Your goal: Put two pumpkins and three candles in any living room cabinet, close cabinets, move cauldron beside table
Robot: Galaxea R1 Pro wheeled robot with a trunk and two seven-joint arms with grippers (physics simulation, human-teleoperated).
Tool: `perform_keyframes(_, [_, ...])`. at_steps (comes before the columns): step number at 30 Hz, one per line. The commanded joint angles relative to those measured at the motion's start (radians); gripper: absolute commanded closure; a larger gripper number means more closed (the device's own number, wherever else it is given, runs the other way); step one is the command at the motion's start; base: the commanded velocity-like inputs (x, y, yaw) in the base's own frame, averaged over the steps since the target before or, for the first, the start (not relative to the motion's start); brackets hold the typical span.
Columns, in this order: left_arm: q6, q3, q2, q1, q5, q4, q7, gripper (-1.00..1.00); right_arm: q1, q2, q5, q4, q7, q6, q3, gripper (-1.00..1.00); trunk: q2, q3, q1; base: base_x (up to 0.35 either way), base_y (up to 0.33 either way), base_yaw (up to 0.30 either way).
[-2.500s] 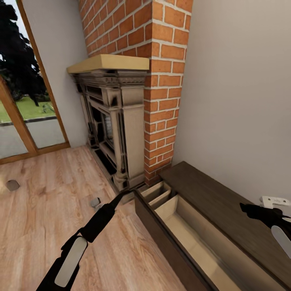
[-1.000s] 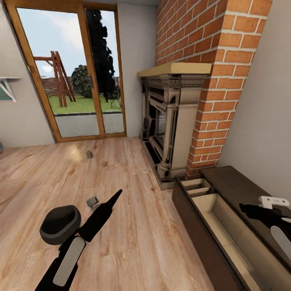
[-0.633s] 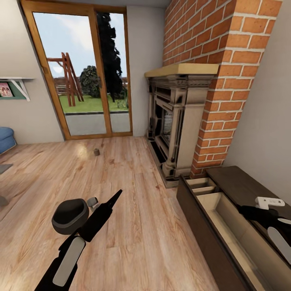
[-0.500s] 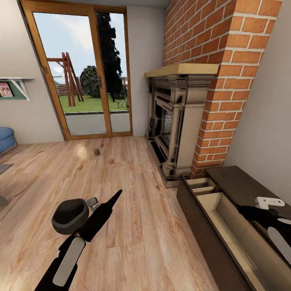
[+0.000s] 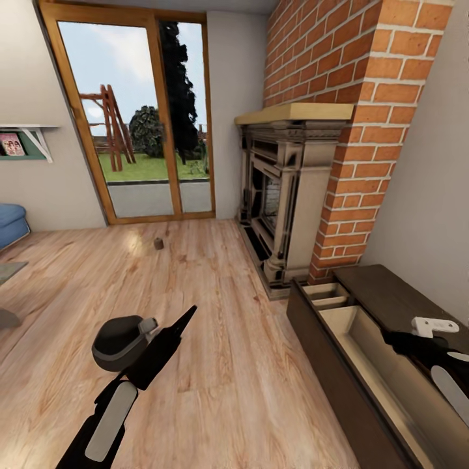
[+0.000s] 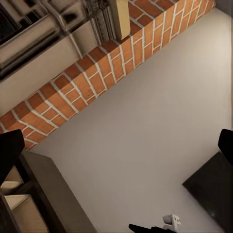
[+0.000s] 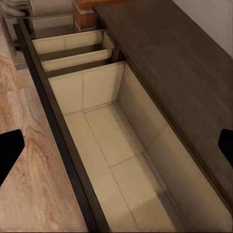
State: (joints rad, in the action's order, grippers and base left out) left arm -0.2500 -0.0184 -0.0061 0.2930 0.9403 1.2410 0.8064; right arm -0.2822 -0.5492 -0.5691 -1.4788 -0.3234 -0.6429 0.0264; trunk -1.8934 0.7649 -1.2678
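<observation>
The black cauldron stands on the wooden floor, partly behind my left arm. One beige-grey candle peeks out beside its rim, and another candle sits farther off, toward the glass door. My left gripper hovers above the floor past the cauldron; in its wrist view the left gripper is open and empty. The dark cabinet runs along the right wall with its pale drawer pulled out. My right gripper hangs open over that drawer, empty in its wrist view. The pumpkins are out of view.
An ornate fireplace under a brick chimney stands beyond the cabinet. A glass door closes the far wall. A blue seat and a grey slab sit at the left edge; whether the slab belongs to the table, I cannot tell.
The camera has swung left, bringing the door and the cauldron into view. Both arms keep the same pose. In the last half second the picture only drifted slightly.
</observation>
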Motion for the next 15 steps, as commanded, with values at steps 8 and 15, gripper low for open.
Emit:
perform_keyframes(8, [0.0, -0.001, 0.002, 0.0, -0.001, 0.0, 0.0, -1.0, 0.0, 0.0, 0.0, -0.001, 0.002, -0.001, 0.0, -1.0, 0.0, 0.0, 0.0, -0.152, 0.103, 0.0])
perform_keyframes(15, [0.0, 0.003, 0.003, 0.0, -0.002, 0.001, 0.0, -1.0, -0.002, -0.007, -0.001, -0.003, -0.001, -0.009, -0.008, -1.0, 0.0, 0.0, 0.0, -0.006, 0.004, 0.0])
